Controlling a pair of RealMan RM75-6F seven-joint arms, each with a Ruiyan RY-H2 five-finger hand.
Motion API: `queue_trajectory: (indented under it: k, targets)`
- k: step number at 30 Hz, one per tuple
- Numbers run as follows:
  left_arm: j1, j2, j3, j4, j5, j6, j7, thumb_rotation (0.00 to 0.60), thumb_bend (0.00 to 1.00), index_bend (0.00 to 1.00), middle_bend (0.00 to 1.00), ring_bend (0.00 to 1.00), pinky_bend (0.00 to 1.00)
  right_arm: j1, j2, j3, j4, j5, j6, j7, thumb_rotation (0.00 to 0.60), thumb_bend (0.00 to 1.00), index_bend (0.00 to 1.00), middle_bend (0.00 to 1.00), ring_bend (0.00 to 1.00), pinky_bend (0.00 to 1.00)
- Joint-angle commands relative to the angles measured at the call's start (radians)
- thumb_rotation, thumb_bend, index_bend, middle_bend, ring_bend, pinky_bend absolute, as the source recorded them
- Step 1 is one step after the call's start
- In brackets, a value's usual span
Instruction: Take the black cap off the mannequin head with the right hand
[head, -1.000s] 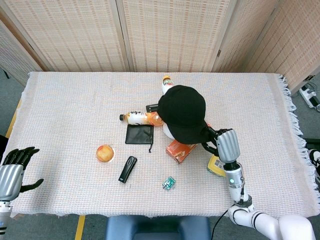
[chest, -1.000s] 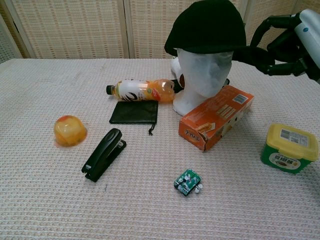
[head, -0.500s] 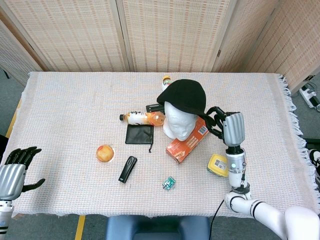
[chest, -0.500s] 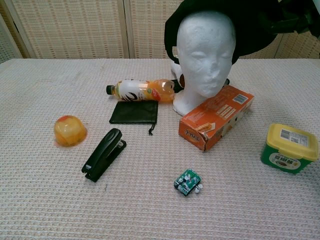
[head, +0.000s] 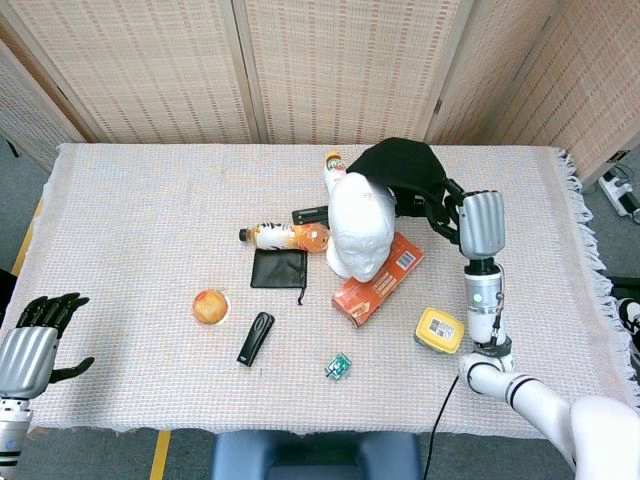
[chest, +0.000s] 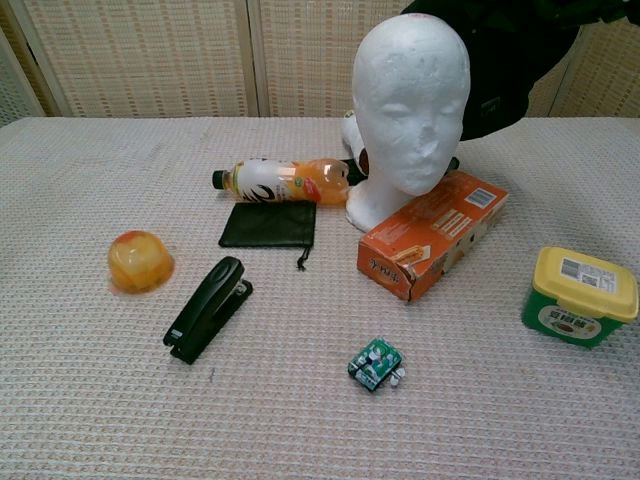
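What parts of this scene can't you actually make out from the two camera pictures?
- Right hand fingers: head view, tucked into the black cap, so the exact hold is unclear; in the chest view the hand is cut off by the top edge.
- White bottle and a dark object: both views, mostly behind the mannequin head.
- Small green item: too small to identify.
- Print on the orange box and yellow-lidded tub: too small to read.

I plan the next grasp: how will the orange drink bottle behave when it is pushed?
The orange drink bottle lies on its side, so it probably rolls. The mannequin head sits at its base end and may stop it.
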Motion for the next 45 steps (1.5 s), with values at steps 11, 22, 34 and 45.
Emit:
queue_trajectory:
  k: [11,22,34,45]
  targets:
    - [-0.002,0.002,0.007,-0.018,0.005,-0.003,0.019,0.600,0.13,0.22,0.20,0.19,0.16,-0.083,0.149,-0.106,0.028,-0.040,0.013,-0.001,0.600,0.98,0.82,1.00,1.00,1.00]
    - [-0.003,-0.001,0.018,-0.036,0.017,-0.007,0.032,0.600,0.13,0.22,0.20,0.19,0.16,-0.188,0.200,-0.220,0.021,-0.049,-0.035,0.010,0.600,0.98,0.82,1.00,1.00,1.00]
    - [0.004,0.007,0.026,-0.044,0.012,-0.009,0.040,0.600,0.13,0.21,0.19,0.18,0.16,-0.198,0.170,-0.313,0.009,-0.026,-0.270,-0.032,0.570,0.35,0.40,0.73,0.72,0.98]
    - [0.010,0.005,0.029,-0.038,0.016,0.001,0.032,0.600,0.13,0.20,0.19,0.18,0.16,-0.264,0.360,-0.330,-0.324,0.021,-0.290,-0.184,0.341,0.01,0.00,0.27,0.22,0.48]
